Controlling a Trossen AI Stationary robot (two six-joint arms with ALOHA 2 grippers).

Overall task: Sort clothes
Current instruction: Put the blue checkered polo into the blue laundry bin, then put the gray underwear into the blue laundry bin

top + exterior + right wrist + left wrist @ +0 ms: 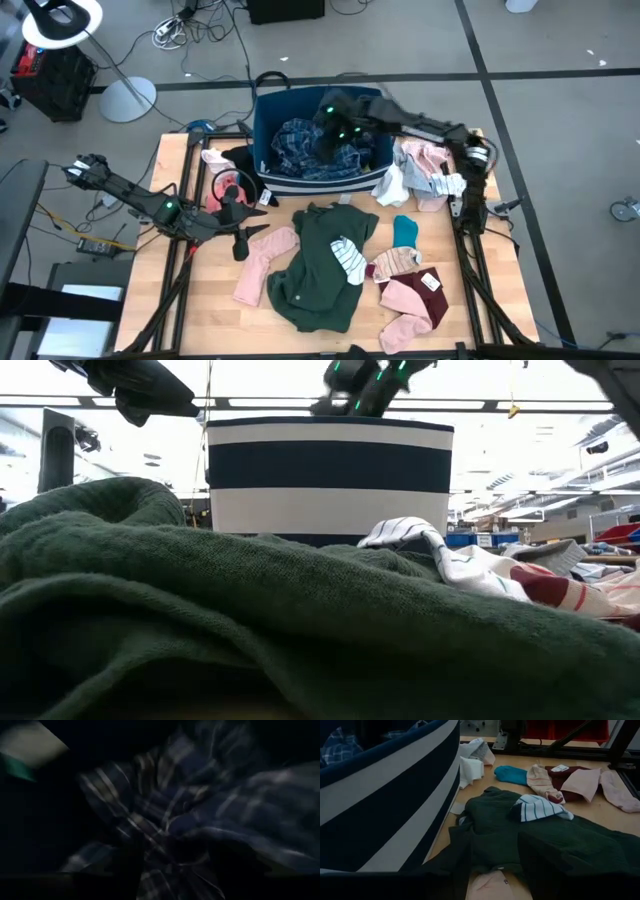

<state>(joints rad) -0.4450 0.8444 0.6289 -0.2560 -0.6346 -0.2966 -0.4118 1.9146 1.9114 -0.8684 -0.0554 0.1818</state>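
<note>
High view shows my right fingers [335, 135] down inside the bin [268, 110], right over the plaid shirt [300, 145]. My right wrist view is filled with that plaid cloth bunched just ahead of my fingers, but I cannot tell whether they are spread or pinching it. My left fingers [240, 245] hover well above the tabletop [480, 290]; judging by the left wrist view they look spread, with the near end of the pink piece [262, 262] lying between them and the green top [320, 265] just beyond.

My guess is that the step in hand is settling the shirt in the bin. To do it well I would let go only once the cloth rests on the bin floor, then lift straight up so no fold snags and trails over the rim. My left arm should wait until my right arm clears the bin, then pinch the pink piece near its middle so it hangs short.

Counting: one bin, one plaid shirt in it, one green top, one striped sock [348, 258] lying on that top, one teal sock [405, 232], one maroon piece [425, 295]. Past my right fingers lies a pink-and-white heap [420, 170] I cannot count apart.
</note>
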